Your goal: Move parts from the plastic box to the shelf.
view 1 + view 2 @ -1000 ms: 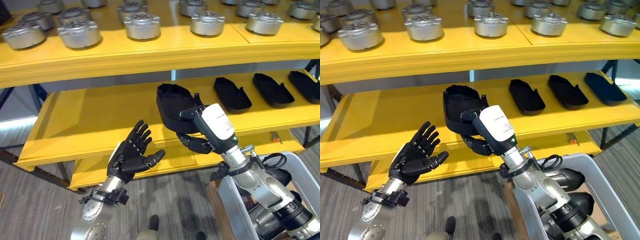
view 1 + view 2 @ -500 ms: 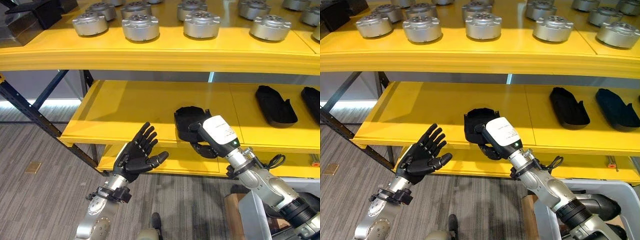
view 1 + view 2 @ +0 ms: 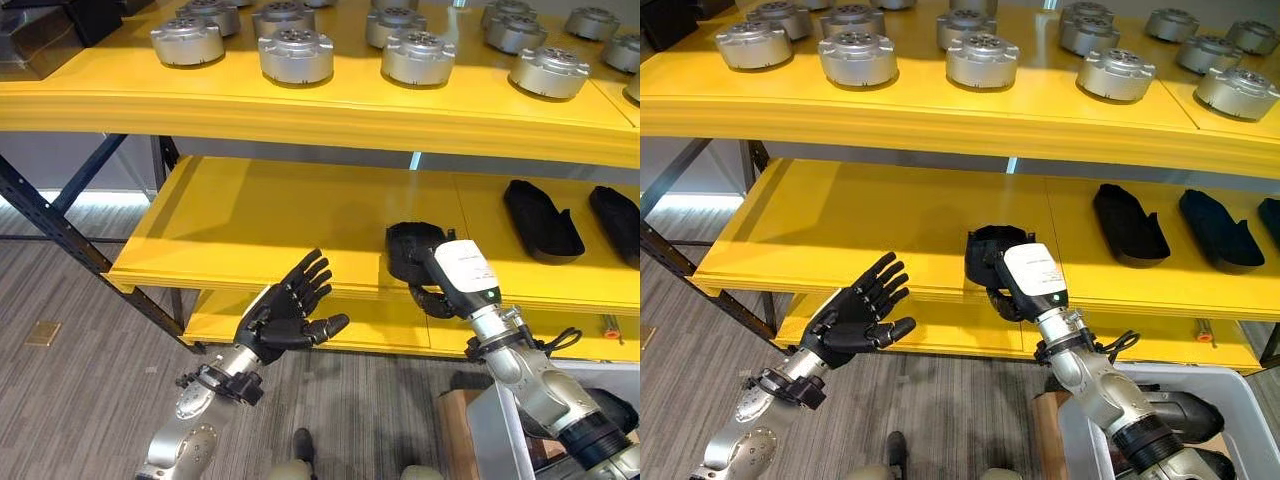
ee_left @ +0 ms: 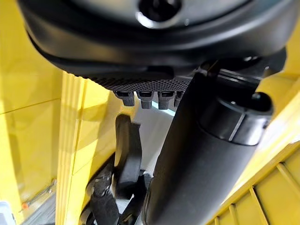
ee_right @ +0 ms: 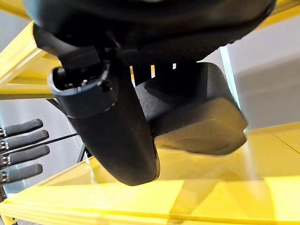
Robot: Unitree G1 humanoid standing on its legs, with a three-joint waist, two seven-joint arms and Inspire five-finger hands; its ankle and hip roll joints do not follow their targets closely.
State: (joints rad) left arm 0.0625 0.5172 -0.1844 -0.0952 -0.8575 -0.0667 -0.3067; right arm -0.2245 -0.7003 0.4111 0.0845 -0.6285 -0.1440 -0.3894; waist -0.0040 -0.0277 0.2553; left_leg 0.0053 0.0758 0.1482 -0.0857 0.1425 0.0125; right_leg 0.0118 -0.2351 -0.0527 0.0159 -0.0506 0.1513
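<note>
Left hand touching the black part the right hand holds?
Apart. The left eye view shows the open left hand in front of the shelf edge, with bare yellow shelf between it and the black part in the right hand.

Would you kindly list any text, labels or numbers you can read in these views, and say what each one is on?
No text can be read here.
White cover on the right hand, which grips a black part: faint grey print, too small to read.
Silver parts on the top shelf: no markings visible.
Black parts on the middle shelf: none.
Left hand: none.
</note>
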